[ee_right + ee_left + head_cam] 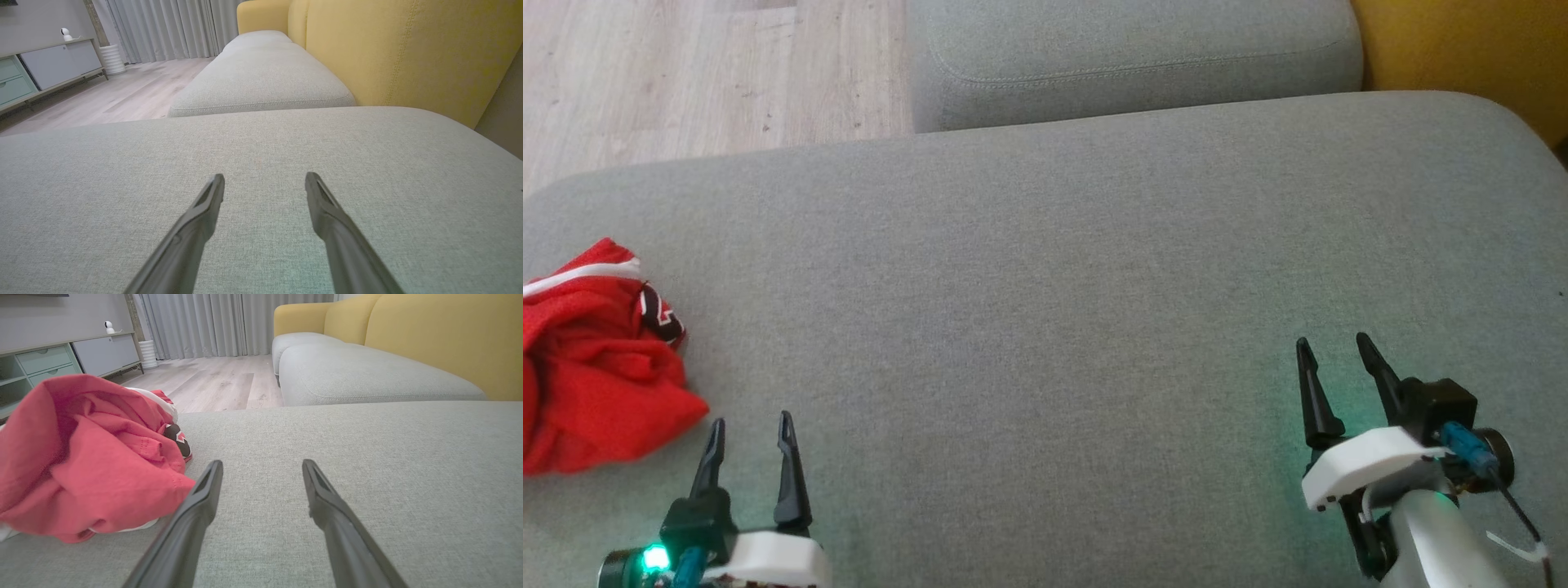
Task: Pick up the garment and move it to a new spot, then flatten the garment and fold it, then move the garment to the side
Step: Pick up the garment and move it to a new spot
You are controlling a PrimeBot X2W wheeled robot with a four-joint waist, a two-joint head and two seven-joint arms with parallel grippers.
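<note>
I see crumpled red fabric garment with white trim (596, 359) at far left of broad grey woven sofa cushion (1045, 269), just beside my left gripper (752, 418). Left gripper and right gripper (1333, 340): fingers apart, empty, above cushion.

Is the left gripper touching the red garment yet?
Cannot tell. In the left wrist view a corner of the red garment meets one finger of the left gripper with no clear gap; the head view shows them edge to edge too.
</note>
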